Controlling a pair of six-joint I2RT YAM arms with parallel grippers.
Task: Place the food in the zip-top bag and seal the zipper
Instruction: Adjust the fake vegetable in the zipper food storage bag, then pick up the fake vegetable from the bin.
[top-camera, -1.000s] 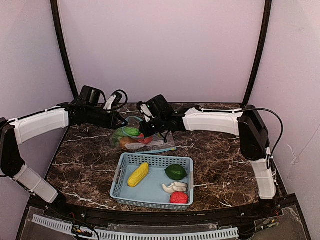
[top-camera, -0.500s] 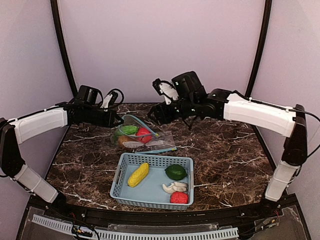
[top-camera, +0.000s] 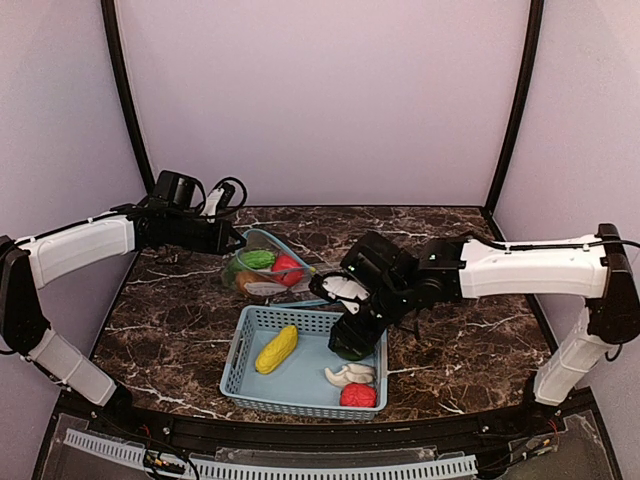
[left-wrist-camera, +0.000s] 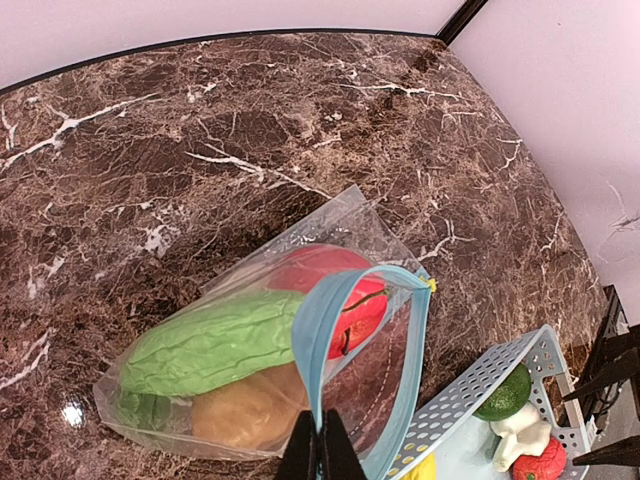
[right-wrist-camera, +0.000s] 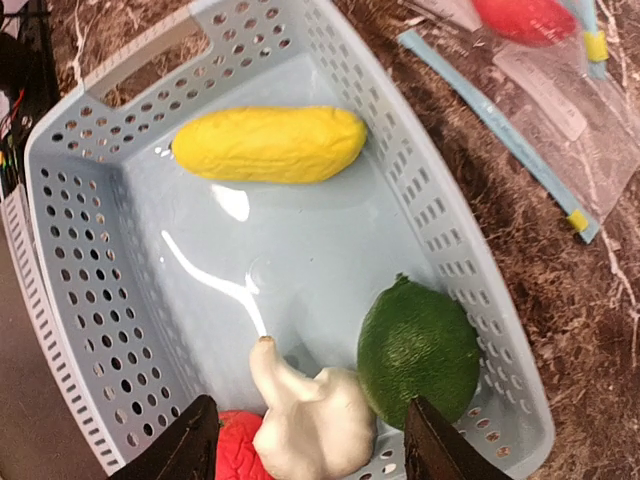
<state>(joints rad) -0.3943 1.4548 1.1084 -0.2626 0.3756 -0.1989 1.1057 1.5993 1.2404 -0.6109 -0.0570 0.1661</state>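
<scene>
Dark brown marble table (top-camera: 450, 300), pale lilac walls around. Light blue perforated plastic basket (top-camera: 232, 365) sits near the front edge, centre.

Inside the basket:
- The long yellow toy corn (right-wrist-camera: 268, 145) lies along its left side.
- The dark green round fruit (right-wrist-camera: 418, 350) is at its far right corner.
- The white mushroom (right-wrist-camera: 310, 420) is just in front of the green fruit and touching it.
- The small red fruit (top-camera: 358, 395) is at the near right corner, against the mushroom.

Clear plastic zip-top bag (left-wrist-camera: 350, 215) with a blue zipper lies on the table just behind the basket's far left corner, mouth facing the basket. In the bag are a wrinkled green pod (left-wrist-camera: 215, 345), a red apple (left-wrist-camera: 335, 290) and a brown potato (left-wrist-camera: 250, 410), packed together.

Left gripper (left-wrist-camera: 320, 445) is behind and left of the basket, fingers pressed together on the blue zipper rim, holding the upper lip up so the mouth gapes.

Right gripper (right-wrist-camera: 315, 445) hangs over the basket's right half, above the green fruit and mushroom. Its fingers are spread wide and hold nothing. Contact with the fruit can't be told.
</scene>
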